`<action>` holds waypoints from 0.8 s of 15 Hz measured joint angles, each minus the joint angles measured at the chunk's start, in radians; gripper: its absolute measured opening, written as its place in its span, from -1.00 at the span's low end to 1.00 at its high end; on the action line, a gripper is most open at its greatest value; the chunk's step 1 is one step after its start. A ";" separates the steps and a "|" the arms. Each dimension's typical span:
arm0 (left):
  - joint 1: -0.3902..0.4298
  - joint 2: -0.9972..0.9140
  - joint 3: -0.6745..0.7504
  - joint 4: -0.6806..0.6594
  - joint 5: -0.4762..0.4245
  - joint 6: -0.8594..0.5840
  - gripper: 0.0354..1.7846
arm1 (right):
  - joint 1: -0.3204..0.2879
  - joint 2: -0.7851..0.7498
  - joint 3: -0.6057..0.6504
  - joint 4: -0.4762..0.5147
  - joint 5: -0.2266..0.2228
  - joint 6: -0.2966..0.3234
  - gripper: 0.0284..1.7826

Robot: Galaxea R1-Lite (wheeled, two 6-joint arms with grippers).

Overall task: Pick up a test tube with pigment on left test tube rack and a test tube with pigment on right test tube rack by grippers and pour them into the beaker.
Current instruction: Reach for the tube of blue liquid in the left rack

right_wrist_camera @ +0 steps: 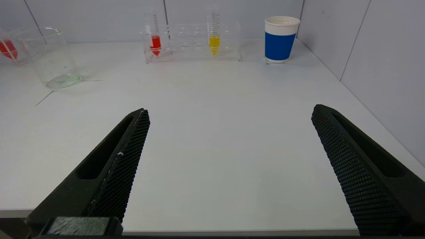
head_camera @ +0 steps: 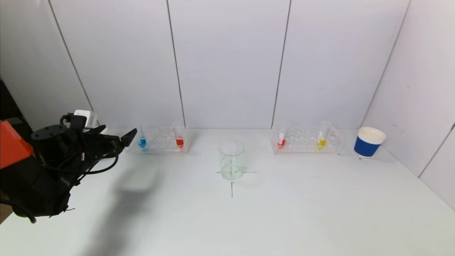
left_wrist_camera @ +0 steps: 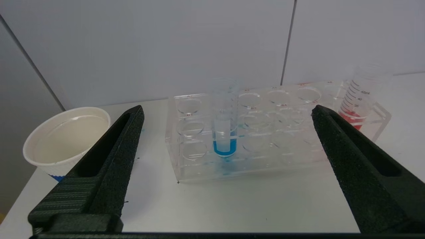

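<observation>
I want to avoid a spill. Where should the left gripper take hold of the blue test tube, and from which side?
Grip the blue test tube on its clear upper part, above the left rack; the blue liquid sits low inside the rack. It stands upright, so come level from the front, where the open left gripper already faces it, then lift straight up.

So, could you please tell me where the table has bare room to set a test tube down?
The table is bare in front of the beaker, and between it and either test tube rack. The back edge is crowded: left rack, right rack, blue paper cup.
</observation>
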 joint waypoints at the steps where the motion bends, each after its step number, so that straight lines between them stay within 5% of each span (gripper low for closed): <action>1: 0.000 0.024 -0.014 0.000 0.002 0.000 0.98 | 0.000 0.000 0.000 0.000 0.000 0.000 0.99; 12: 0.002 0.246 -0.222 -0.007 0.007 0.010 0.98 | 0.000 0.000 0.000 0.000 0.000 0.000 0.99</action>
